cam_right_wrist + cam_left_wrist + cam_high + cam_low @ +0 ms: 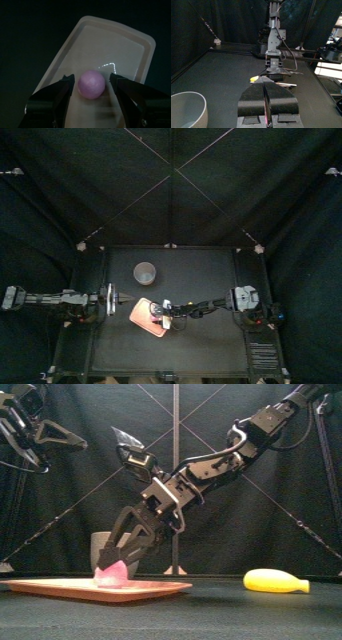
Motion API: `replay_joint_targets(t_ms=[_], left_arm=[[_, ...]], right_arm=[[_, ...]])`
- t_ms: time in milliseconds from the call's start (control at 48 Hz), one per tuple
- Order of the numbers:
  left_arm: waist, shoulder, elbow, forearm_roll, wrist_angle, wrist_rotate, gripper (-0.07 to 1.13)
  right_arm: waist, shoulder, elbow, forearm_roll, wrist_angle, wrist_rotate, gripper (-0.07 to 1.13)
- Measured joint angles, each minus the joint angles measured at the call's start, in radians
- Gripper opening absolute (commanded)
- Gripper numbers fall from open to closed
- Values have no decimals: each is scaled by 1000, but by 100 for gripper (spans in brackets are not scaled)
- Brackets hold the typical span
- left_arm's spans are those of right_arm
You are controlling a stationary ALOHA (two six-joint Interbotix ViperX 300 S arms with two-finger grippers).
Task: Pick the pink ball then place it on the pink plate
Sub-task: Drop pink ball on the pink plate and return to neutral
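A pink ball rests on the pink plate, near the middle of it. My right gripper is lowered around the ball, one jaw on each side with a narrow gap to it, so it is open. From the front, the ball sits on the plate between the right gripper's fingertips. From above, the plate lies left of the table's middle and the right arm reaches over it. My left gripper is shut and empty, held high at the left.
A tall grey speckled cup stands behind the plate, also seen as the cup from the front. A yellow toy lies on the table to the right of the plate.
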Motion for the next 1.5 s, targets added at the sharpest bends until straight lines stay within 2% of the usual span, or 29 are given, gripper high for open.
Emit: replay_joint_targets(t_ms=[229,458,750,1021,1500], left_arm=[[0,0,5,-9,0,2,3],[0,0,5,-14,0,2,3],[-5,0,11,-14,0,3,2],[-5,0,11,-14,0,2,2],[-5,0,31,-20,0,2,2]], right_arm=[[-2,-95,25,-32,-78,-3,91],[-2,-267,150,-97,-146,0,91],[-31,-560,437,-80,-296,0,91],[-66,-827,695,-58,-356,2,91],[-92,-1108,917,-14,-368,0,91]])
